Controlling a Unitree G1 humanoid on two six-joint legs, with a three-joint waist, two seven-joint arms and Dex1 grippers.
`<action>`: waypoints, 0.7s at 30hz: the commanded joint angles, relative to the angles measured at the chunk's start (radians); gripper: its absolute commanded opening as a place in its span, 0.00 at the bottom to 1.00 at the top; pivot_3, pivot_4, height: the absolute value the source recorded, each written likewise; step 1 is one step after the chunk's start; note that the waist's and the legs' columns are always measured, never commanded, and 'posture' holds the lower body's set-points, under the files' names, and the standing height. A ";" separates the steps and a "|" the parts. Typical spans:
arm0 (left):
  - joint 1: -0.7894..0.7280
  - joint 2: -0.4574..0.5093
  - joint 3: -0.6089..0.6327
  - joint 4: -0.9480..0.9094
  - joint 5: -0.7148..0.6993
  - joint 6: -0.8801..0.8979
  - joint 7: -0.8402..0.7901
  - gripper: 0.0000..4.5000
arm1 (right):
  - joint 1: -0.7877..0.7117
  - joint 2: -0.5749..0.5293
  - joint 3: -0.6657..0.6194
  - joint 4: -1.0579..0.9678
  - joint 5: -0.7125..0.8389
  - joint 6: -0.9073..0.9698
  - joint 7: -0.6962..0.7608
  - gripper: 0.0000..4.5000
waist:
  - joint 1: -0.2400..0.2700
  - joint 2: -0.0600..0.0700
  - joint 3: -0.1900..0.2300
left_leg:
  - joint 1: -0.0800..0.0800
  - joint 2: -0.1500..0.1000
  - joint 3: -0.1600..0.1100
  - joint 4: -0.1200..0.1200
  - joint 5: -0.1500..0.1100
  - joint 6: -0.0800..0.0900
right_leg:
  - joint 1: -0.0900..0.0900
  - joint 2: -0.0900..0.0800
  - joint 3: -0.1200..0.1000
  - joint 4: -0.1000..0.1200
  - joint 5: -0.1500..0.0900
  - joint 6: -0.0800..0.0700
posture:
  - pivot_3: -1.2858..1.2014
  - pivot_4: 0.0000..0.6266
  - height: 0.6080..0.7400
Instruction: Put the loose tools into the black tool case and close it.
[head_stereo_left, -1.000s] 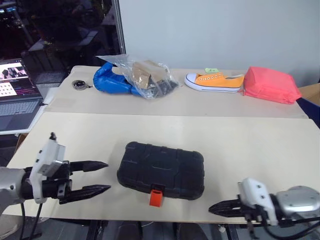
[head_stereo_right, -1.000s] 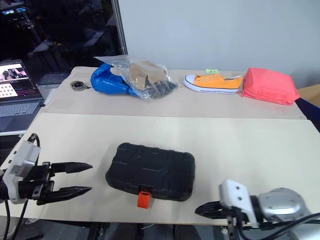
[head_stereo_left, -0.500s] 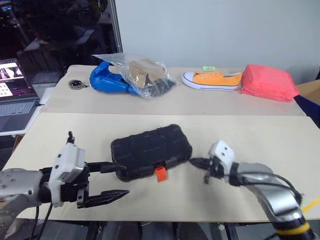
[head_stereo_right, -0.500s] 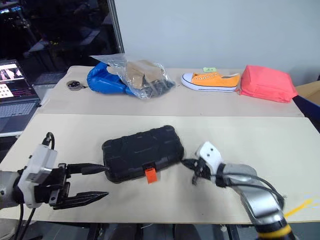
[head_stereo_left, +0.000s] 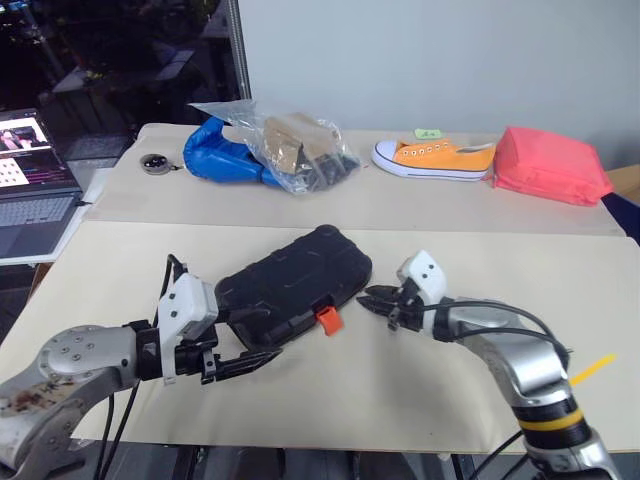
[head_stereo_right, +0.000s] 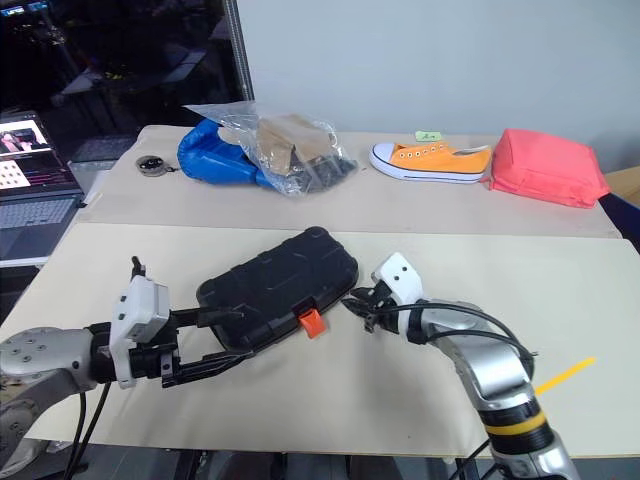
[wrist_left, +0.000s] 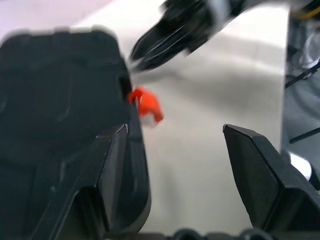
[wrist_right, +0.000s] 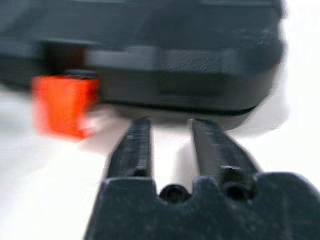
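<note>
Closed black ribbed hard-plastic tool case (head_stereo_left: 290, 285) lies between the grippers. Left gripper (head_stereo_left: 243, 341) – fingers wide, straddling the case's near corner. Right gripper (wrist_right: 170, 142) – narrow gap, nothing held; its wrist view shows the small orange latch (wrist_right: 62, 104) just beside its tips.

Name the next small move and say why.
Probably slide the right gripper along to the orange latch and press it home. The case lies shut, but the latch sticks out from its front edge, seemingly unfastened. The right jaws, slightly parted, sit just off the case's end near it, while the open left gripper straddles the other end, placed to brace it.
</note>
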 joint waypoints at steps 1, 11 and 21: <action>0.001 -0.025 -0.061 0.045 0.069 -0.058 -0.022 0.73 | -0.001 -0.033 0.008 -0.114 0.069 0.107 0.004 0.69 | 0.000 0.000 0.000 | 0.001 0.000 0.000 0.000 0.000 0.000 | 0.001 0.000 0.000 0.000 0.000 0.000 | 0.52 0.24 1.00; 0.041 -0.021 -0.121 0.135 0.131 -0.124 -0.113 0.73 | -0.030 0.100 0.083 -0.126 0.061 0.218 -0.176 0.69 | 0.000 0.000 -0.001 | 0.006 0.001 0.002 0.002 0.001 0.000 | 0.006 0.001 0.000 0.000 0.000 0.000 | 0.52 0.24 1.00; -0.002 0.001 -0.103 0.105 0.104 -0.073 -0.114 0.73 | -0.059 0.222 0.133 -0.142 0.051 0.342 -0.345 0.69 | -0.001 0.000 -0.001 | 0.005 0.001 0.001 0.001 0.001 0.000 | 0.005 0.000 0.000 0.000 0.000 0.000 | 0.52 0.24 1.00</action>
